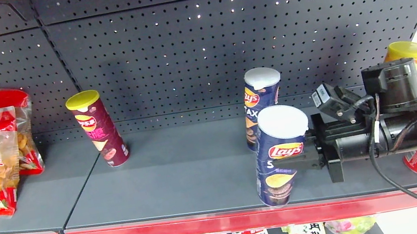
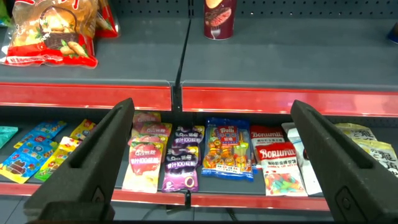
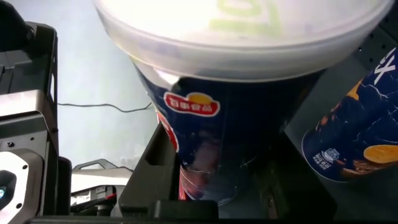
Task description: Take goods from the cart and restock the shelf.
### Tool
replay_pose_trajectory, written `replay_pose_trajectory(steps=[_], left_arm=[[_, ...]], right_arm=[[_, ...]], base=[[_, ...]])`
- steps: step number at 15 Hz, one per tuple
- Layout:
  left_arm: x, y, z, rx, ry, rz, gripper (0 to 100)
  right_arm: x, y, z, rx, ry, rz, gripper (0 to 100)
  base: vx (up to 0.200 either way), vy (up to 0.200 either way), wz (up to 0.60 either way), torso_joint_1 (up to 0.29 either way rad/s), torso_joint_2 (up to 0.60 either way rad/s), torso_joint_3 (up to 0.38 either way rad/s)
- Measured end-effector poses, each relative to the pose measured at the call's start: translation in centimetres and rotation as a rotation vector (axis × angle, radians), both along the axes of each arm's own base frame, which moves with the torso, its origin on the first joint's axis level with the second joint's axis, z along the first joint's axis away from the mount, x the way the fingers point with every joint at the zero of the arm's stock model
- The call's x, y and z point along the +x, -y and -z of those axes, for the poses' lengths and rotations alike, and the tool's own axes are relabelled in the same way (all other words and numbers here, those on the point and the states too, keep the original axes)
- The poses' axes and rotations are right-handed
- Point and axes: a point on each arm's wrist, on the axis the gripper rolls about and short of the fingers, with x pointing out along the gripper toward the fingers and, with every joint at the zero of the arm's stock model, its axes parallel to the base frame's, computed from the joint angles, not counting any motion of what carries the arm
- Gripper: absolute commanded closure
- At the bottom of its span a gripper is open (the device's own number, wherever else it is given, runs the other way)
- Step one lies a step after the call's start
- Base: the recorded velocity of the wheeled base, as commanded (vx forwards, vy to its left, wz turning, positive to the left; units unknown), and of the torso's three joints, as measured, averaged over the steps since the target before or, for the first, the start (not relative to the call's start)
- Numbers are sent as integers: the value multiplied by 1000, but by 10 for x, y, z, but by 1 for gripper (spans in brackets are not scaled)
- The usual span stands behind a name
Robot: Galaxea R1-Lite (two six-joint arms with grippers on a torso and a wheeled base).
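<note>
Right tool (image 1: 289, 159) clamped around a blue chip can (image 1: 278, 139), upright at the front edge of the shelf (image 1: 184, 176); left tool (image 2: 212, 107) spread wide, holding nothing, facing that edge.

**newbie_op:** How's your right arm looking?

**shelfbot_fan:** Your right arm (image 1: 389, 133) comes in from the right, forearm about level, and your right claw (image 1: 288, 160) is clamped sideways around the blue can (image 1: 277, 184).

**newbie_op:** And your left?

**shelfbot_fan:** Your left claw (image 2: 211, 168) is gaping, both fingers (image 2: 93, 162) spread far apart and pointing straight ahead.
</note>
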Motion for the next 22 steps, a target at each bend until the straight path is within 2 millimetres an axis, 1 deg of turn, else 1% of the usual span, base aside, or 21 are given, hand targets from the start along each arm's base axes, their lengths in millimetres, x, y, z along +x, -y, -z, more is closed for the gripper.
replay_pose_trajectory(steps=[1,7,10,13,17,22], left_arm=[[0,0,0,0,0,0,0],[0,0,0,0,0,0,0],[0,0,0,0,1,1,0],[0,0,0,0,1,1,0],[0,0,0,0,0,1,0],[0,0,0,0,1,0,0]], right_arm=[[0,0,0,0,-1,-1,0],[0,0,1,-2,-6,0,0],[-2,6,0,-2,-3,19,0],[-12,22,3,-1,-46,75,0],[-27,40,1,9,-71,138,0],[-62,53,18,-11,-147,171,0]], base=[[0,0,0,0,0,0],[0,0,0,0,0,0],[0,0,0,0,0,0],[0,0,0,0,0,0],[0,0,0,0,0,0],[0,0,0,0,0,0]])
